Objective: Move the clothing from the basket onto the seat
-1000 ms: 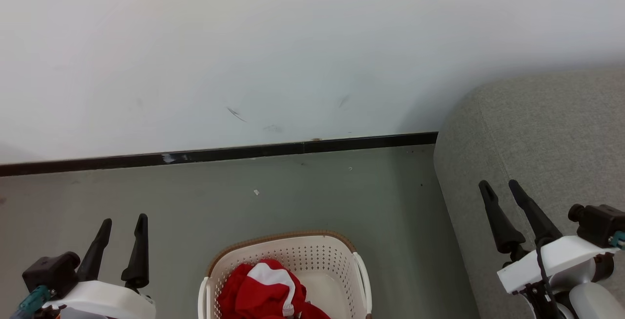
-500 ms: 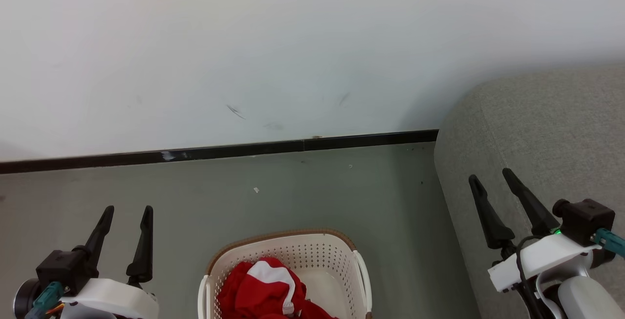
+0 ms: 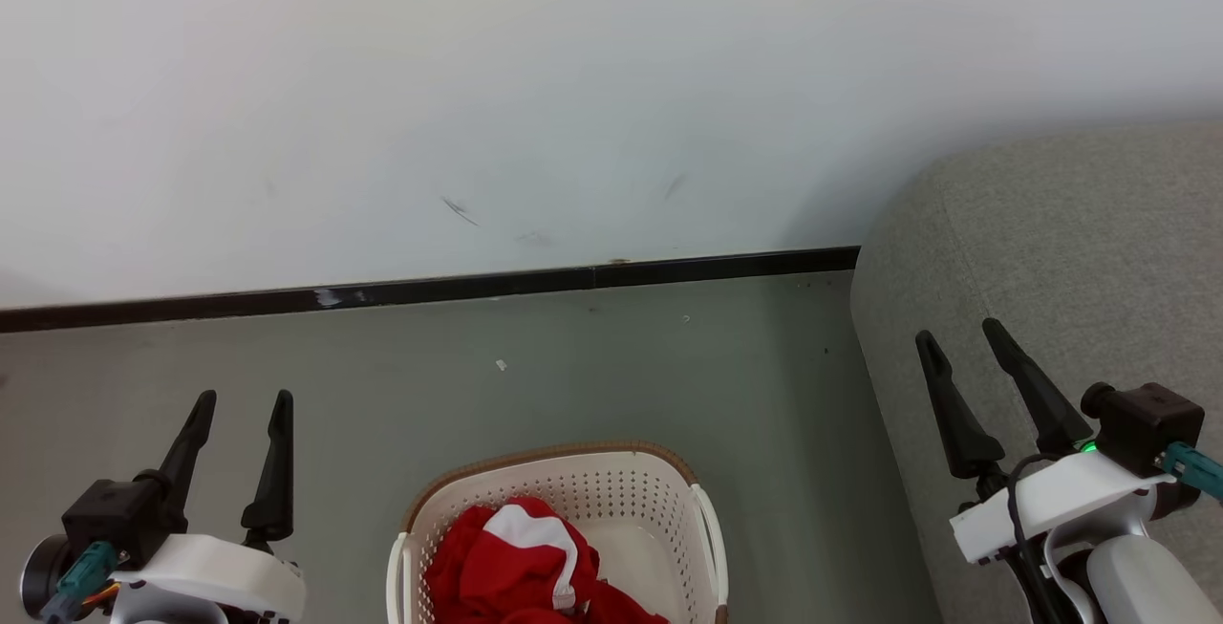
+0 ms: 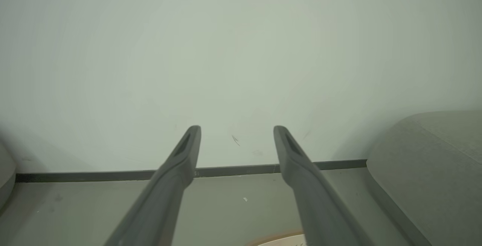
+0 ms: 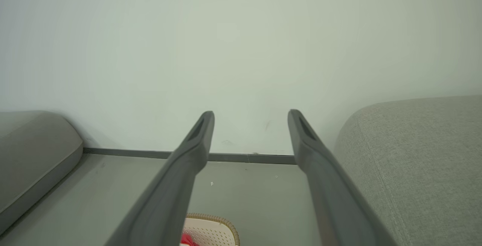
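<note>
Grey seat (image 3: 1051, 251) at right, by the wall (image 3: 573, 79). Basket (image 3: 611, 500) on the floor (image 3: 573, 366) near it, red-and-white clothing (image 3: 506, 567) heaped inside. Left gripper (image 3: 244, 397), right gripper (image 3: 957, 331) flank basket, fingers spread wide, empty.

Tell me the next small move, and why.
Probably lower the left tool toward the red garment in the basket. It and the right tool are open and empty, and the garment lies toward the basket's left side, nearer the left tool.
</note>
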Available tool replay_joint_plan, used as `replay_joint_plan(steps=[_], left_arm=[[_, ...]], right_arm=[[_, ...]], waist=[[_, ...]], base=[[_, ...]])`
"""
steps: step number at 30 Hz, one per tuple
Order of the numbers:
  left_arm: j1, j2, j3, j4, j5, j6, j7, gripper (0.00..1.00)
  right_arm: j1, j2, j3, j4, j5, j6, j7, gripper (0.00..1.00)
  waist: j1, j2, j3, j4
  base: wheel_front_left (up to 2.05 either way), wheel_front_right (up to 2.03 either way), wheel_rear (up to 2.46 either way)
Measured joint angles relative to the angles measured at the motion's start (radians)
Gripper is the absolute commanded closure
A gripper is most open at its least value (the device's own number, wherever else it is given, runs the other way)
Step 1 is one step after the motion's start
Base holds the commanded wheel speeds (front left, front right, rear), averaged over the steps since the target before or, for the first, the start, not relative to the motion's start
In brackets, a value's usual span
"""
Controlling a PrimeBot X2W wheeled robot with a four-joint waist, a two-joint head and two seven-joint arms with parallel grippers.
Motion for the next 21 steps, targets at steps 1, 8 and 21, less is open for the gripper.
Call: replay_joint_plan(steps=[1,8,21], left_arm=[[0.0,-0.001,0.001,0.001,0.0,0.0,0.0,0.0],[0.0,-0.015,0.003,0.014,0.0,-0.014,0.0,0.0],[-0.006,-0.032,-0.002,0.031,0.002,-0.036,-0.001,0.0]], right_arm=[[0.0,0.001,-0.001,0.0,-0.002,0.0,0.0,0.0],[0.001,0.008,-0.009,-0.001,-0.009,0.0,0.0,0.0],[0.004,0.021,-0.033,-0.008,-0.009,0.0,0.0,0.0]], waist=[[0.0001,0.0,0.001,0.0],[0.0,0.0,0.012,-0.002],[-0.0001,0.0,0.05,-0.008]], base=[[0.0,0.0,0.0],[0.0,0.0,0.0],[0.0,0.0,0.0]])
